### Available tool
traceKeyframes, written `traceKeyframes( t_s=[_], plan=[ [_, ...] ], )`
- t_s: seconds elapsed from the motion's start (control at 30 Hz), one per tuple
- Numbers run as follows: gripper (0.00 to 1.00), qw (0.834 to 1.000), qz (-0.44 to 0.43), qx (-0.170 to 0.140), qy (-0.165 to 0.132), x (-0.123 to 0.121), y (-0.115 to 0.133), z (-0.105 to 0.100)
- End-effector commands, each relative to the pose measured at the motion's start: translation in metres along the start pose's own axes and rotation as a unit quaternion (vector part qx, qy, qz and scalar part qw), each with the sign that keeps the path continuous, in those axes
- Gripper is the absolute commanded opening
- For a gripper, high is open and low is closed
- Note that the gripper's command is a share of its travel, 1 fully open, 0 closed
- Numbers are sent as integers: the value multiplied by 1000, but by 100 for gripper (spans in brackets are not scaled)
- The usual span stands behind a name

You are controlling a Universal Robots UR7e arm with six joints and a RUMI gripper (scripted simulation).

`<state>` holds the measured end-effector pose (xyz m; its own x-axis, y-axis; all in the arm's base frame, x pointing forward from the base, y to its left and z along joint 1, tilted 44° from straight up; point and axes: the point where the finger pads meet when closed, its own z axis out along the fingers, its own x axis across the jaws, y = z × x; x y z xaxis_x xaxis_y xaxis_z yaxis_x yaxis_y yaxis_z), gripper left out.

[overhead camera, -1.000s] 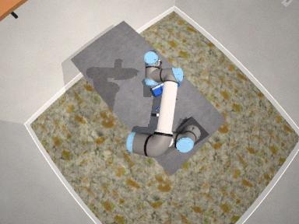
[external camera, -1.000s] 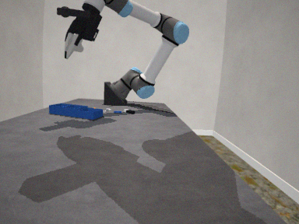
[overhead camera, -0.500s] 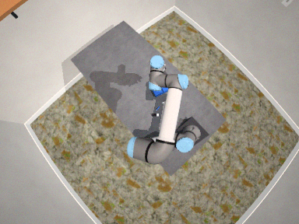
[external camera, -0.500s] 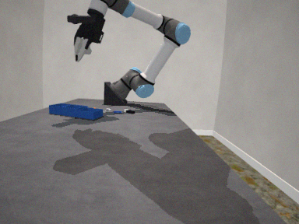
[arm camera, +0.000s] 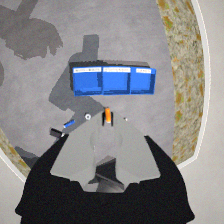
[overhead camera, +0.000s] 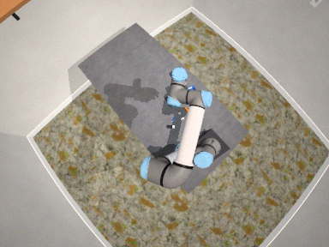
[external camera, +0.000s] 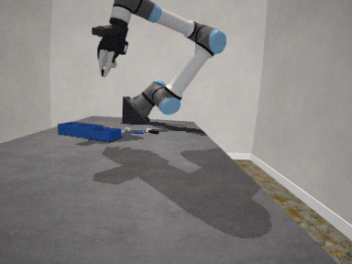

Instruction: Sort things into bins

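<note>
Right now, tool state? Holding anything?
Tool: closed, holding nothing, raised high above the table and the blue bins.

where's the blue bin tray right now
In the exterior view the blue bin tray lies on the table's far left, small items right of it, below the raised gripper.

Your pincer hangs high above the surface, jaws together with nothing between them. Below it in the wrist view, a row of three bins sits on the surface, side by side and touching. Several small items lie just beside the bins, between them and the arm's base.
</note>
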<state>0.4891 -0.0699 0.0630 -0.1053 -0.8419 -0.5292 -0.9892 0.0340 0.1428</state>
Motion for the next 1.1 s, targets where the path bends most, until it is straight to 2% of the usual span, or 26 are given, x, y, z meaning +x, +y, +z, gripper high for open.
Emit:
traceKeyframes(
  t_s=[0.0,0.03,0.1,0.17,0.2,0.27,0.37,0.4,0.47,0.6,0.63,0.7,0.77,0.8,0.87,1.07],
  plan=[
    [4,999,-27,-8,-17,-4,16,0],
    [4,999,-27,-8,-17,-4,16,0],
    [4,999,-32,-10,-20,-8,32,1],
    [4,999,-32,-10,-20,-8,32,1],
    [4,998,-52,-14,-33,-11,40,2],
    [4,998,-57,-16,-37,-16,55,3],
    [4,998,-57,-16,-37,-16,55,3],
    [4,996,-77,-19,-51,-19,63,4],
    [4,995,-83,-20,-55,-25,78,6],
    [4,995,-83,-20,-55,-25,78,6],
    [4,992,-103,-22,-69,-29,85,7],
    [4,991,-108,-23,-73,-35,99,9],
    [4,991,-108,-23,-73,-35,99,9],
    [4,988,-128,-23,-88,-39,107,10],
    [4,986,-134,-23,-93,-46,120,12],
    [4,986,-134,-23,-93,-46,120,12]
  ],
)
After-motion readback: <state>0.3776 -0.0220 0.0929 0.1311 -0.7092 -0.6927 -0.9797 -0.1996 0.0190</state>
